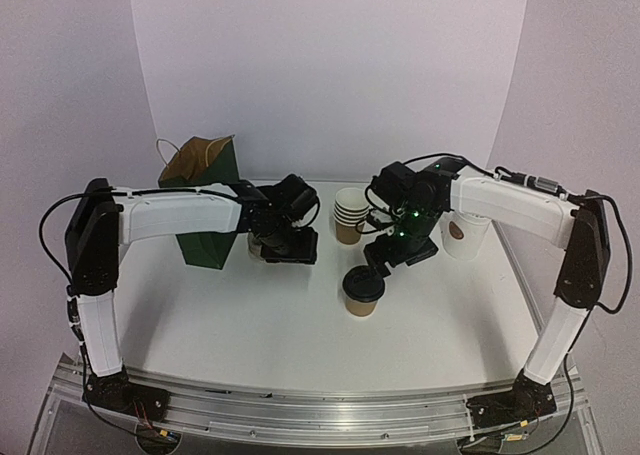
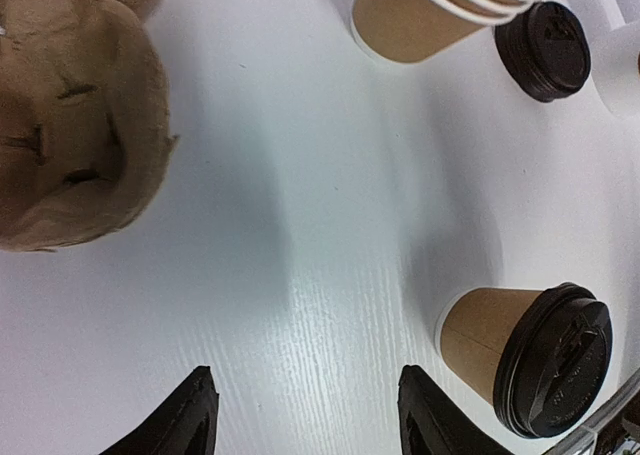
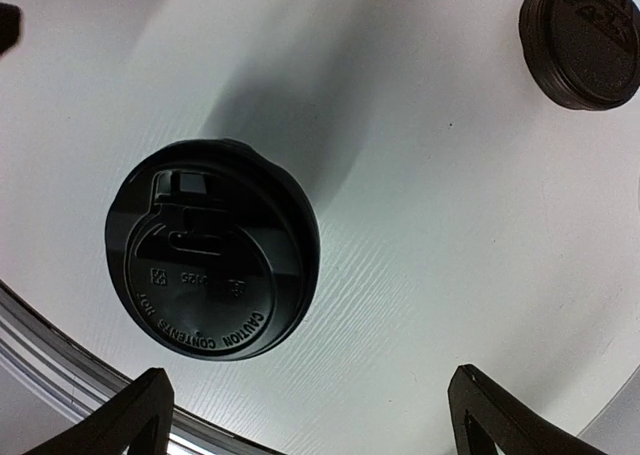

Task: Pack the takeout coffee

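**Coffee cup, handling.** The takeout coffee [image 1: 363, 293] stands upright on the white table [image 1: 250, 325], just below the centre of the top view, with its black domed lid [image 3: 215, 265] seated on it.
- I judge the kraft wall thin and light. It should give under a hard squeeze and be stiffest just under the rolled rim.
- Whether the cup is filled, I cannot tell. I treat it as full and keep it vertical.
- The lid looks glossy and only pressed on, so lifting by the lid could pop it off.
- Best hold: across the paper wall, high up, just under the lid's skirt, with moderate force.

**Position relative to my grippers.**
- My right gripper [image 3: 310, 395] is spread wide and holds nothing. In its wrist view the lid sits centre-left, ahead of the fingers and nearer the left-hand one, so it is not between them. In the top view this gripper hangs just up and right of the cup.
- My left gripper [image 2: 305, 405] is also parted and empty, over bare table. In its view the cup is at lower right, outside the right-hand finger.

**Surroundings.**
- A spare black lid [image 3: 585, 40] lies at the upper right of the right wrist view.
- A stack of kraft cups [image 2: 440, 15] stands at the top of the left wrist view.
- The pulp carrier tray [image 2: 70, 115] is at the upper left of that same view.
- A green paper bag [image 1: 205, 200] stands left of centre in the top view.
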Action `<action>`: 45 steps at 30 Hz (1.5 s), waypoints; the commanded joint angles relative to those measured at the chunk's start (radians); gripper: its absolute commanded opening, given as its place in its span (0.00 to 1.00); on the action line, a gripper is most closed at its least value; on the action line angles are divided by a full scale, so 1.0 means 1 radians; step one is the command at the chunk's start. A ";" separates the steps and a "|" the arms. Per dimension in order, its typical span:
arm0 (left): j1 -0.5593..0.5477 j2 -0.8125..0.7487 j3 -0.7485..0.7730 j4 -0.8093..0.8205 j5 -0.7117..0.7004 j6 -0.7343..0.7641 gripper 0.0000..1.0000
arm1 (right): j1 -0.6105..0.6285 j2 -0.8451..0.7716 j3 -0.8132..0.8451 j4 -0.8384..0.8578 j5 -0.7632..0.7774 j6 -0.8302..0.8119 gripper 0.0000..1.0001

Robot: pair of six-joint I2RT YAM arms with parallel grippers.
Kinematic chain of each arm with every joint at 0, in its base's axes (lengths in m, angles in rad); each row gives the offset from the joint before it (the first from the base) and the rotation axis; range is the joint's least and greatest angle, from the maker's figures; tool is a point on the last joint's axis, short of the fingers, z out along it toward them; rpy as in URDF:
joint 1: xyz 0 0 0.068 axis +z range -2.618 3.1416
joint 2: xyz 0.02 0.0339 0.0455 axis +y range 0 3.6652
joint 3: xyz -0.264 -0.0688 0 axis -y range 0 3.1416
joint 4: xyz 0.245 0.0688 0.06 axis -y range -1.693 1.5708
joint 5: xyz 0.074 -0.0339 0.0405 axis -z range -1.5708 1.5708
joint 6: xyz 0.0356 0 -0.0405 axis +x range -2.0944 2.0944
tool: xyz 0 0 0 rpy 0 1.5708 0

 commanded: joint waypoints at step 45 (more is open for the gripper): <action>0.039 0.200 0.230 -0.015 0.215 0.038 0.59 | -0.028 0.075 0.094 -0.038 -0.050 -0.542 0.94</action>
